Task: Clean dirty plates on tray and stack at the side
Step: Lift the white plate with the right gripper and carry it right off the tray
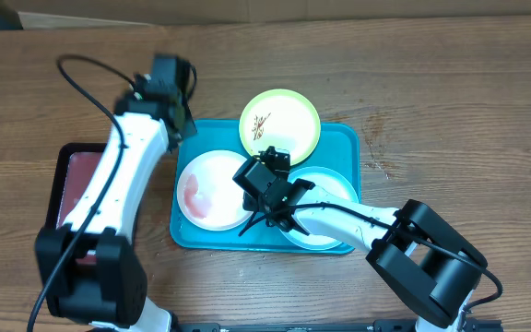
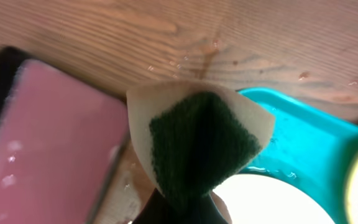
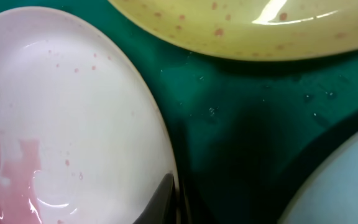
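The teal tray [image 1: 348, 138] holds three plates. A yellow-green plate [image 1: 279, 123] with dark smears lies at the back. A white plate [image 1: 212, 189] with a red smear lies on the left. A pale mint plate [image 1: 330, 189] on the right is partly under my right arm. My right gripper [image 1: 250, 175] is shut on the white plate's [image 3: 61, 124] right rim, its fingertips [image 3: 161, 202] low in the right wrist view. My left gripper [image 1: 178, 120] hovers by the tray's back-left corner, shut on a folded green and tan sponge [image 2: 201, 140].
A dark red, black-rimmed tray [image 1: 72, 184] with a pink pad [image 2: 48, 143] sits on the wooden table left of the teal tray [image 2: 303, 137]. Water drops dot the wood behind the tray.
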Controlling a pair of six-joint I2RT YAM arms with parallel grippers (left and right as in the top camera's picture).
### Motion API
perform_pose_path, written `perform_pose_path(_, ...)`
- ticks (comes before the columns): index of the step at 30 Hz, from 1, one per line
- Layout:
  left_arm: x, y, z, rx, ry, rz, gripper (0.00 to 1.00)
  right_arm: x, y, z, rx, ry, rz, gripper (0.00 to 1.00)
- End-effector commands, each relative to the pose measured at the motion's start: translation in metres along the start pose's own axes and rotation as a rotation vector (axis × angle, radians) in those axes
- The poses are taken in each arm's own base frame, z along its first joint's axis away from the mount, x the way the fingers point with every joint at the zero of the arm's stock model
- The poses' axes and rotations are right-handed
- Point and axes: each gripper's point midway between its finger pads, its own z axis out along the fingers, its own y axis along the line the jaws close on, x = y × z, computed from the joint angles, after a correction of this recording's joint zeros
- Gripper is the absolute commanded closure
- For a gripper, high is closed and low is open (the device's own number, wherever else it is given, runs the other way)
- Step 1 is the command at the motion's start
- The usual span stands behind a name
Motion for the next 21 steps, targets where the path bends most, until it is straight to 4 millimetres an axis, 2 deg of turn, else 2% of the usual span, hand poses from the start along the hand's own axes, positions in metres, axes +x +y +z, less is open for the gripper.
perform_pose_path(1,-0.026,0.024,-0.061,0.014,-0.086,-0.111,0.96,-0.006,0.004,-0.002,0.001,-0.01,-0.117,0.96)
perform_pose_path(4,-0.013,0.049,-0.086,0.019,-0.046,-0.199,0.96,-0.022,0.017,-0.017,-0.027,-0.055,-0.208,0.96)
perform_pose_path(5,-0.007,0.063,-0.093,0.012,-0.029,-0.254,0.96,-0.029,0.019,-0.025,-0.021,-0.077,-0.23,0.96)
perform_pose_path(10,0.015,0.119,-0.1,-0.04,0.068,-0.487,0.96,-0.071,0.019,-0.072,0.088,-0.213,-0.35,0.96)
perform_pose_path(15,0.036,0.151,-0.083,-0.09,0.173,-0.586,0.96,-0.125,0.02,-0.134,0.266,-0.414,-0.544,0.96)
perform_pose_path(18,0.054,0.154,-0.064,-0.097,0.244,-0.603,0.96,-0.148,0.025,-0.171,0.388,-0.525,-0.674,0.96)
perform_pose_path(21,0.07,0.15,-0.043,-0.091,0.295,-0.581,0.96,-0.159,0.031,-0.203,0.509,-0.613,-0.766,0.96)
